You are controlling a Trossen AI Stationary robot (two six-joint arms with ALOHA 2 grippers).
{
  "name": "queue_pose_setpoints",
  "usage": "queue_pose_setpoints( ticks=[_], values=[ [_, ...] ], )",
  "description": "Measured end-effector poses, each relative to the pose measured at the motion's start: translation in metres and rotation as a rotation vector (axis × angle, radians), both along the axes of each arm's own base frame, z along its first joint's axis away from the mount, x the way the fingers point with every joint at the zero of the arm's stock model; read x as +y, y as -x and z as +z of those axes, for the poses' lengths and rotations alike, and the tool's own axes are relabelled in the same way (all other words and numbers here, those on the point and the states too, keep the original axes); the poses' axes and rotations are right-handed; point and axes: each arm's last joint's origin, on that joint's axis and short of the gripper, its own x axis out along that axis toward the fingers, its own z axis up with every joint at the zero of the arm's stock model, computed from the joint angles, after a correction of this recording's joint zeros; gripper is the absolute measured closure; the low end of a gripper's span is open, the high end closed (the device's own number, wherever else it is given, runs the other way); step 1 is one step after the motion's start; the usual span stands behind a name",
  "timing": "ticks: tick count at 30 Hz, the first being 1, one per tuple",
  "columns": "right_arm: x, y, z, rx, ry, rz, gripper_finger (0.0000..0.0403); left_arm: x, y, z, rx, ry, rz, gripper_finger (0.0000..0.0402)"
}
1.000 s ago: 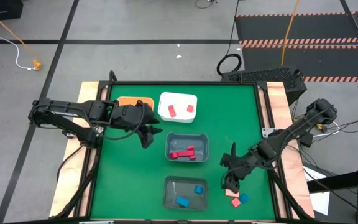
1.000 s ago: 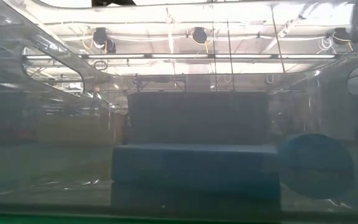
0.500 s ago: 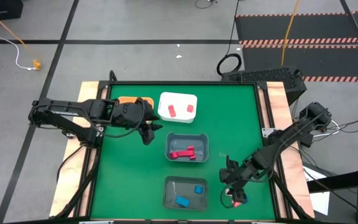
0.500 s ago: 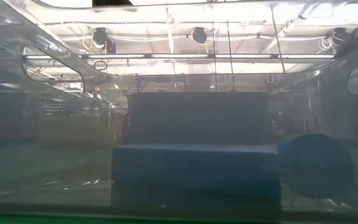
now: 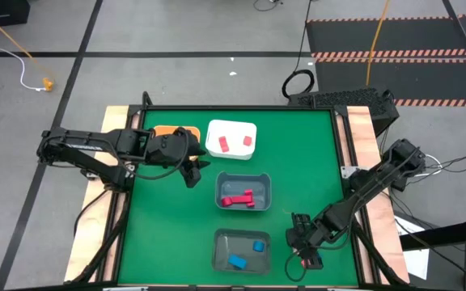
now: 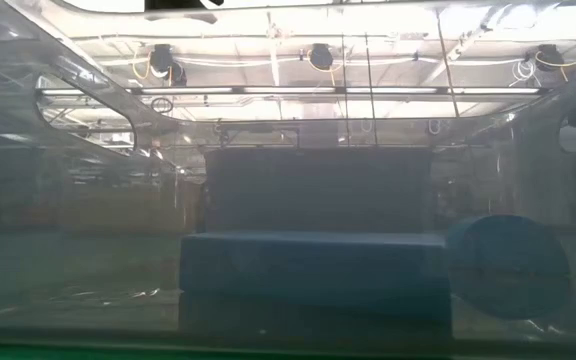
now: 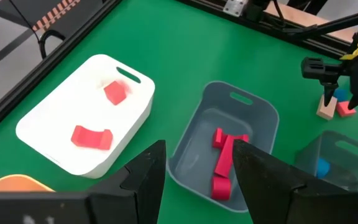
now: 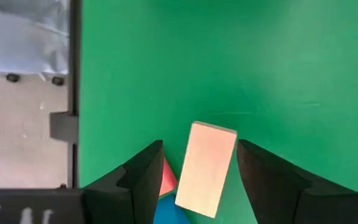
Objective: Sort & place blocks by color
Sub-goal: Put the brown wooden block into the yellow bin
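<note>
Blocks left to sort lie on the green table [image 5: 168, 234] at the lower right of the high view, under the right gripper [image 8: 197, 186]; in the right wrist view its fingers are spread around a tan bar [image 8: 205, 168], with a red block [image 8: 168, 180] and a blue block [image 8: 166, 211] just beside it, none yet pinched; in the high view the right gripper hides most of this cluster. Already sorted: two red pieces [image 5: 233, 144] in the white bin [image 5: 231, 127] at upper centre; red bars [image 5: 238, 199] in the grey bin [image 5: 243, 177] at centre; two blue blocks [image 5: 247, 253] in the lower grey bin [image 5: 239, 235]. An orange bin [image 5: 175, 130] sits at upper left, its contents hidden. The left gripper [image 7: 194, 180] waits, spread and empty, above the table left of the centre bin. I judge the sorting mostly done, with these last three blocks remaining.
</note>
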Motion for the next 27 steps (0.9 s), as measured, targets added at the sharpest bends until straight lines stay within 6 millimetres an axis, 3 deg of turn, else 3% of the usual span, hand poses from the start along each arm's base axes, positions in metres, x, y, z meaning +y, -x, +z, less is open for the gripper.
queue_pose_setpoints(
  ticks=[15,27],
  values=[
    [0.000,0.007,-0.012,0.074,0.013,-0.178,0.0187,0.000,0.000,0.000,0.001,-0.007,0.013,0.0215],
    [0.005,0.013,-0.020,0.007,0.020,-0.171,0.0186,0.000,0.000,0.000,0.002,-0.007,0.014,0.0215]
  ],
)
